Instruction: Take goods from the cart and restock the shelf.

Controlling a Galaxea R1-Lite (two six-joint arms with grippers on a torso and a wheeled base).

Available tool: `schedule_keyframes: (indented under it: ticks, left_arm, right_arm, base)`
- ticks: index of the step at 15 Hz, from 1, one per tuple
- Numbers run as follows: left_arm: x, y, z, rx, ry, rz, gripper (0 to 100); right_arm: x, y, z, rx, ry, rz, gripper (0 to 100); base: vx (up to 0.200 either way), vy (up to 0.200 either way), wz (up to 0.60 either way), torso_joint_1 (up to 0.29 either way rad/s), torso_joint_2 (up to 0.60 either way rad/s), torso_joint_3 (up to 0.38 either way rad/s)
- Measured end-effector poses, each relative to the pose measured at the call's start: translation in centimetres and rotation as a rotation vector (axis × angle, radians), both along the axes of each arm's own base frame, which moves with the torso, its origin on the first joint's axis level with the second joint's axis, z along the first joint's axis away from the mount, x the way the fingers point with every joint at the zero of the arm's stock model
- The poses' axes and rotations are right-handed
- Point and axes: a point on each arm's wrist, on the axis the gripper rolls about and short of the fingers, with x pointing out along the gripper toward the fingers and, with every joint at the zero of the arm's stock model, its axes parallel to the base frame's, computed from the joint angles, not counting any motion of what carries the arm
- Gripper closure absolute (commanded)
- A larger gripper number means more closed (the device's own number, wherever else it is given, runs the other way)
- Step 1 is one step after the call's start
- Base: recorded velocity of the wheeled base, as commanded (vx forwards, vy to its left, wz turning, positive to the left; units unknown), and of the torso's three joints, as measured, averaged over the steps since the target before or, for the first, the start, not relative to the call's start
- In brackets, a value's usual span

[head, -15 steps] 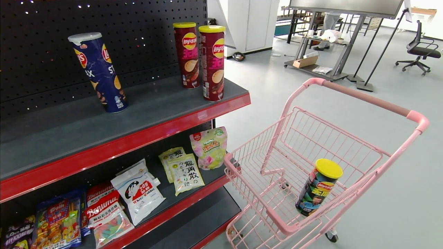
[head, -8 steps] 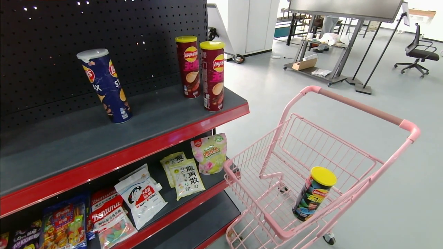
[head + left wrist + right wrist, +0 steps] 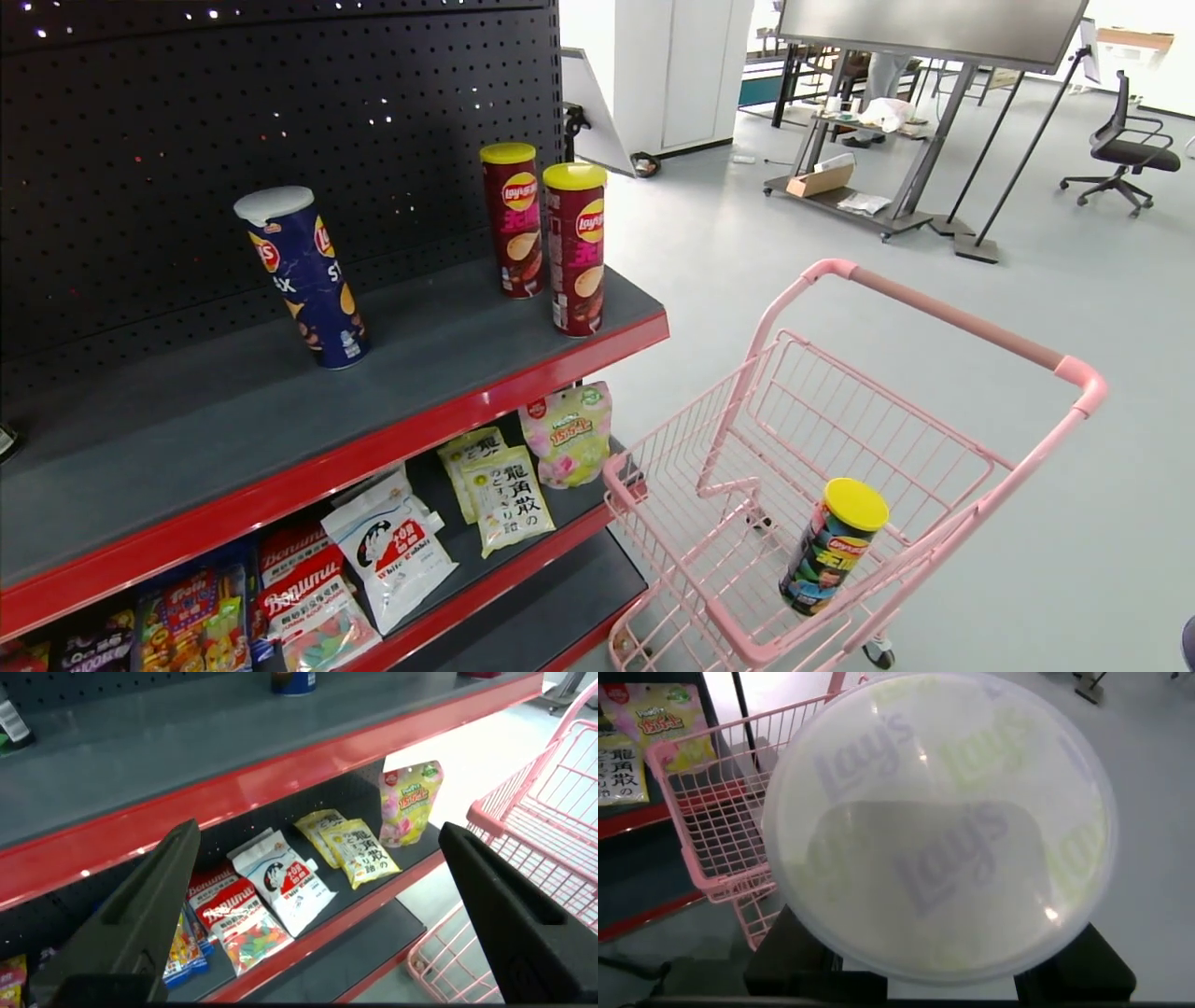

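- My right jaws [image 3: 934, 963] are closed on the sides of a clear-lidded can [image 3: 943, 821], just under its lid. The lid faces the wrist camera and shows pale purple and green lettering on a whitish top.
- My left jaws [image 3: 318, 835] are spread wide, holding and touching nothing. They hang in front of the shelf [image 3: 560, 369], level with its lower board.
- A yellow-lidded can [image 3: 831, 546] leans in the near corner of the pink cart [image 3: 943, 313]. Its wrap is dark with bright patches and a round red-and-yellow logo.
- The cart stands just beside the shelf's end.
- On the top board a blue can [image 3: 308, 280] with a white lid stands tilted, well apart from the others. It has the same round logo and large white letters.
- Two dark red cans [image 3: 576, 247] with yellow lids stand upright near the board's end, close together, one behind the other.
- On the lower board lie a white bag [image 3: 392, 546] with a red and black label, yellow packets [image 3: 504, 485] with dark characters, and a green pouch [image 3: 565, 434] propped upright.
- Compared with a second ago, everything sits lower in the head view because the camera has shifted. The cans, the bags and the cart keep their places relative to each other.
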Motion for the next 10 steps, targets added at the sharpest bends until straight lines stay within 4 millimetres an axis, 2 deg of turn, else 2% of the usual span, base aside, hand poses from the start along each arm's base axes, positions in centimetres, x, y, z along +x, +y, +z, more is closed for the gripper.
schedule_keyframes:
  ticks: [4, 10]
  left_arm:
    - [0.00, 0.00, 0.00, 0.000, 0.000, 0.001, 0]
    - [0.00, 0.00, 0.00, 0.000, 0.000, 0.000, 0]
  right_arm:
    - [0.55, 0.05, 0.00, -0.010, 0.025, -0.005, 100]
    - [0.56, 0.05, -0.29, -0.014, 0.035, -0.011, 100]
  base:
    - [0.000, 0.000, 0.00, 0.116, -0.26, -0.149]
    - [0.000, 0.000, 0.60, 0.012, -0.01, -0.005]
